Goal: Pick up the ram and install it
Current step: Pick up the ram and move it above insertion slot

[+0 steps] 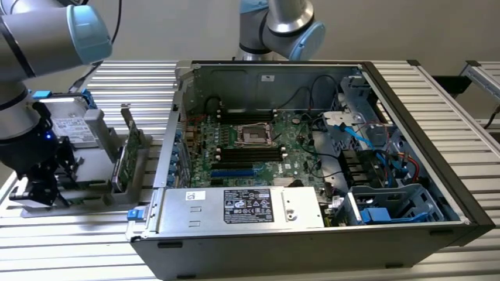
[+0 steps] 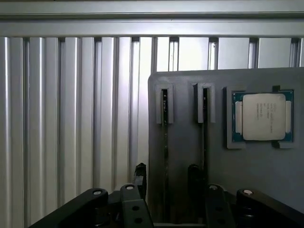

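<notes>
From where I stand, no word or number comes out clearly enough to read. The black-and-white label on the silver power supply box [image 1: 248, 205] carries rows of tiny print and symbols, the white label on the silver hard drive [image 1: 70, 126] shows faint lines, and the square silver-lidded processor chip [image 2: 263, 116] bears pale, illegible marking.

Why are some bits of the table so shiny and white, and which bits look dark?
Wrist view: light glares off the table's metal slats, brightest beyond the grey holder; the open gripper astride one ram looks nearly black. Exterior view: white glare on the slats by the arm, shade inside the computer case, a small blue light glows on the arm.
</notes>
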